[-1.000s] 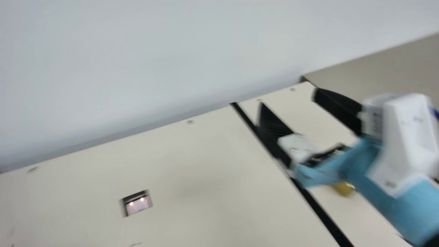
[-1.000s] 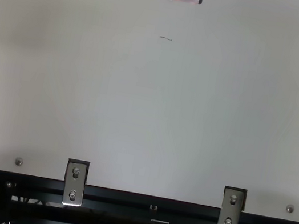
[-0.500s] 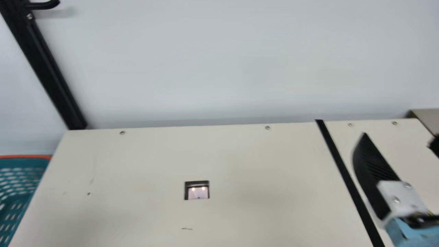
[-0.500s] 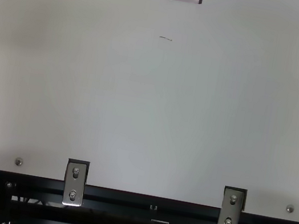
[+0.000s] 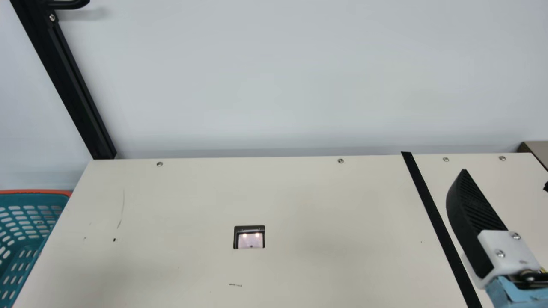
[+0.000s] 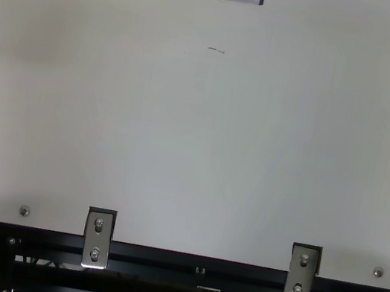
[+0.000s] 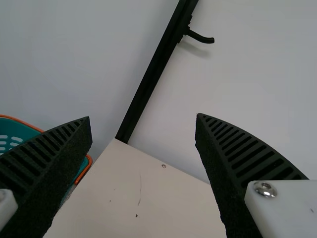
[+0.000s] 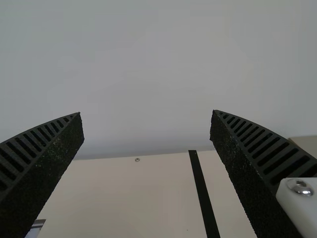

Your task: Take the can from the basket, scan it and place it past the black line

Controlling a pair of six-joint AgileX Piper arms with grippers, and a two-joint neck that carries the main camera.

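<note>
Over the table's right side in the main view is my right gripper [image 5: 505, 178], open, one finger just right of the black line [image 5: 429, 207]. The right wrist view has this gripper [image 8: 147, 112] with its fingers wide apart and nothing between them, the black line [image 8: 202, 191] beyond. My left gripper [image 7: 143, 116] stands open and unloaded in the left wrist view, facing the table's far left corner. The teal basket [image 5: 25, 231] with an orange rim is at the left edge; its visible part holds nothing I can identify as a can. The scanner window [image 5: 249, 241] is lit in the tabletop.
A black post [image 5: 70, 85] with a hook rises behind the table's far left corner. Several screws dot the far edge of the cream table [image 5: 299, 192]. Two metal brackets [image 6: 97, 238] are fixed along the near edge in the top view.
The main camera has turned, bringing the basket and post into sight. My right gripper, which overlapped the black line, now appears just right of it. A gold object under that arm has left sight.
</note>
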